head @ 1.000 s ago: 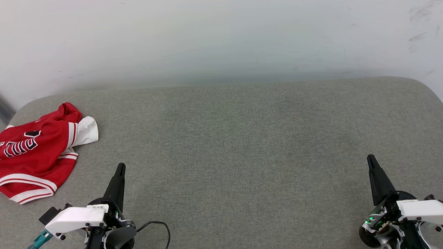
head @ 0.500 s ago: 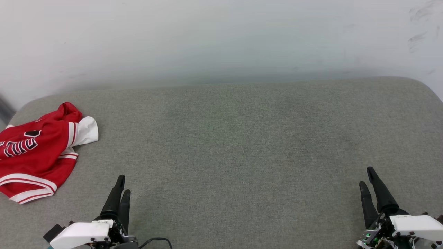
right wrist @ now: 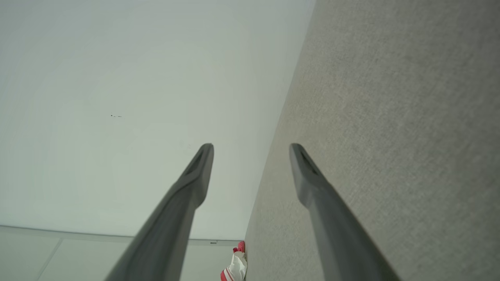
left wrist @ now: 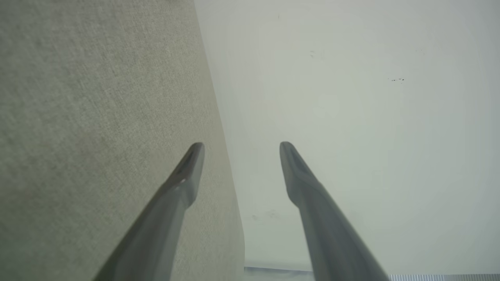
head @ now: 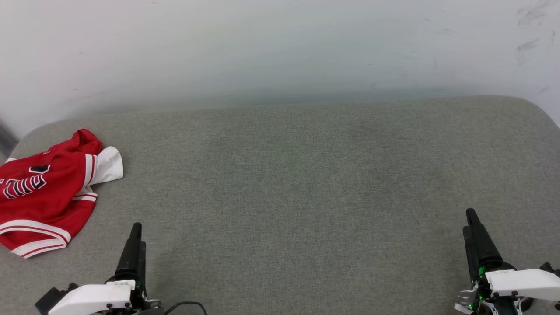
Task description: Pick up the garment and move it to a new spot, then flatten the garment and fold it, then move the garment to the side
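Nearest the robot, the left gripper (head: 138, 235) sits at the lower left of the head view, over the grey upholstered surface (head: 306, 197); a second ago its fingers were pressed into one dark spike, and now the left wrist view shows them spread wide with nothing between them; its tip has also dropped lower and further left in the head view. The right gripper (head: 468, 221) at the lower right has changed the same way; clenched a second ago, its fingers now stand well apart and empty in the right wrist view, and it too has sunk a little toward the bottom edge. A dark cable (head: 188, 304) loops beside the left wrist.

Further off, the garment (head: 43, 197) lies crumpled at the far left edge of the surface, where it lay before, well apart from both grippers; red cloth, a white sleeve turned out to the right, red-white striped trim. Dark block letters outlined in white cross its chest; creased and cut by the frame edge, they cannot be read. Behind stands the pale wall (head: 262, 52).
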Motion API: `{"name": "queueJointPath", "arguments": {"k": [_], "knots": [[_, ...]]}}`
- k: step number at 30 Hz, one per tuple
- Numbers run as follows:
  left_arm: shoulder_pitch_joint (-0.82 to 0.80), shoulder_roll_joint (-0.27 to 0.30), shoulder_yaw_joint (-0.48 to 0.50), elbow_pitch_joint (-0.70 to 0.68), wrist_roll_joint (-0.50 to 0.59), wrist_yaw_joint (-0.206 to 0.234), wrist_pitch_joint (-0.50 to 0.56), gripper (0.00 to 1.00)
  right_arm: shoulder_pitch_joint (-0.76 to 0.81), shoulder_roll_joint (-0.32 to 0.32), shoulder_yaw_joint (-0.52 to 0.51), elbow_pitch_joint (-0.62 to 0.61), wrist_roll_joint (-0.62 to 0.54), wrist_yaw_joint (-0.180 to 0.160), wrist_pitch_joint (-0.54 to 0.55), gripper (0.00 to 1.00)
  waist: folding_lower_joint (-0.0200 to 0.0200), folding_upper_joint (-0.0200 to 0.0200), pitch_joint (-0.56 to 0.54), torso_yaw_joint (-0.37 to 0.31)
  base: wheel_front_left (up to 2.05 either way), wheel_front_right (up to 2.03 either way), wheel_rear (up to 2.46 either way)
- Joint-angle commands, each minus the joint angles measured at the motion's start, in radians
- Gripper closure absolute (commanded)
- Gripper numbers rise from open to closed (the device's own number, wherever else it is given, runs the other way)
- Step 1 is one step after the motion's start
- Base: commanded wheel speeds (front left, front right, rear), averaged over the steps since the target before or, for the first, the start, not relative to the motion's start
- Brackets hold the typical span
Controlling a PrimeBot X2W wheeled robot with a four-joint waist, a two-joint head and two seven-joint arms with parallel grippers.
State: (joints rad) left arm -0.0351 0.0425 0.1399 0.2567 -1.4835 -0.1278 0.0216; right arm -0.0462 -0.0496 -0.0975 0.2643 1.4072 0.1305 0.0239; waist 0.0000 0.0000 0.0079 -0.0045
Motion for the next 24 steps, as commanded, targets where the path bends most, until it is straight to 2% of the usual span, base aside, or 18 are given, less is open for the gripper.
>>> {"name": "queueJointPath", "arguments": {"k": [1,12,16,20,24], "knots": [[-0.008,0.004,0.015,-0.022,0.028,-0.001,-0.009,0.0,-0.015,-0.001,-0.001,-0.021,-0.037,0.0,-0.01,0.0,0.0,0.0,0.001,0.0,0.0,0.0,0.0],[-0.014,0.005,0.09,-0.073,0.227,0.005,-0.053,0.0,-0.023,-0.002,-0.015,-0.101,-0.326,0.0,-0.055,0.0,0.0,0.0,0.008,-0.002,0.0,0.0,0.0],[-0.01,0.005,0.084,-0.084,0.266,0.007,-0.068,0.0,-0.026,-0.002,-0.006,-0.15,-0.437,0.0,-0.07,0.0,0.0,0.0,0.011,-0.002,0.0,0.0,0.0],[-0.007,0.005,0.091,-0.138,0.354,0.007,-0.082,0.0,-0.024,-0.002,0.011,-0.19,-0.549,0.0,-0.084,0.0,0.0,0.0,0.015,-0.002,0.0,0.0,0.0],[0.001,0.006,0.075,-0.197,0.487,0.037,-0.096,0.0,-0.023,-0.002,0.021,-0.216,-0.64,0.0,-0.098,0.0,0.0,0.0,0.018,-0.001,0.0,0.0,0.0]]}}
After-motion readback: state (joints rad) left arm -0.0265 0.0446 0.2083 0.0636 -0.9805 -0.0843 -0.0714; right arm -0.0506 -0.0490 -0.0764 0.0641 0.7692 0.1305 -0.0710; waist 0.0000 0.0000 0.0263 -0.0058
